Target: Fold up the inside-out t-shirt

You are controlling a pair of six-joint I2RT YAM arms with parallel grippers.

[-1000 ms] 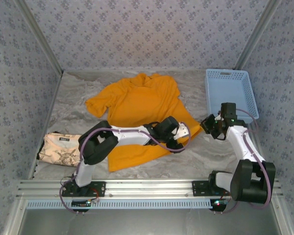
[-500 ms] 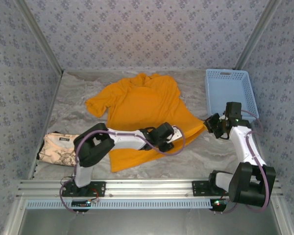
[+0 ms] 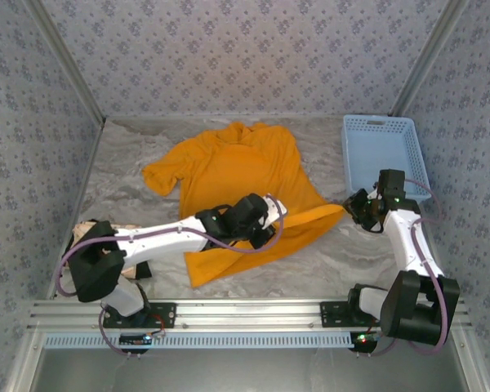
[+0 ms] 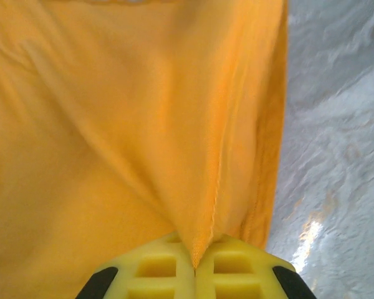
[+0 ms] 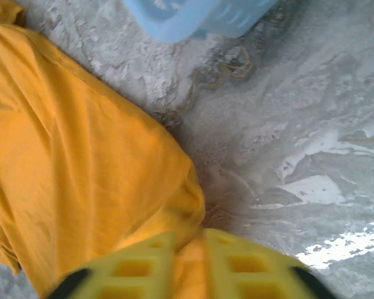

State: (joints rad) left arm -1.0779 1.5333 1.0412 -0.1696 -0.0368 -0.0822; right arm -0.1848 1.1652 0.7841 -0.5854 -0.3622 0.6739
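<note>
Nothing legible shows. The beige cloth (image 3: 83,234), far to the left of the blue basket (image 3: 347,159) and partly under the left arm, has a dark drawing too small to make out.

The table (image 3: 343,261) is covered in a grey-white, marbled, rumpled sheet. Walls (image 3: 245,57) papered in pale lilac-grey with small repeated motifs close it in on three sides, with metal struts in the far corners. An aluminium rail (image 3: 253,314) carries both arm bases along the near edge.

The inside-out t-shirt (image 3: 229,171) lies spread out left of the basket, collar away from the arms, and its near right corner reaches toward the basket's near left corner.

The left gripper (image 3: 261,235) is over the shirt's lower half, well left of the basket. In its wrist view the yellow fingers (image 4: 156,268) meet tightly on a raised ridge of orange fabric.

The right gripper (image 3: 354,207) sits just by the basket's near left corner, at the shirt's corner. Its wrist view is blurred. The fingers (image 5: 131,268) stand narrowly apart with orange cloth between them; whether they pinch it, I cannot tell.
</note>
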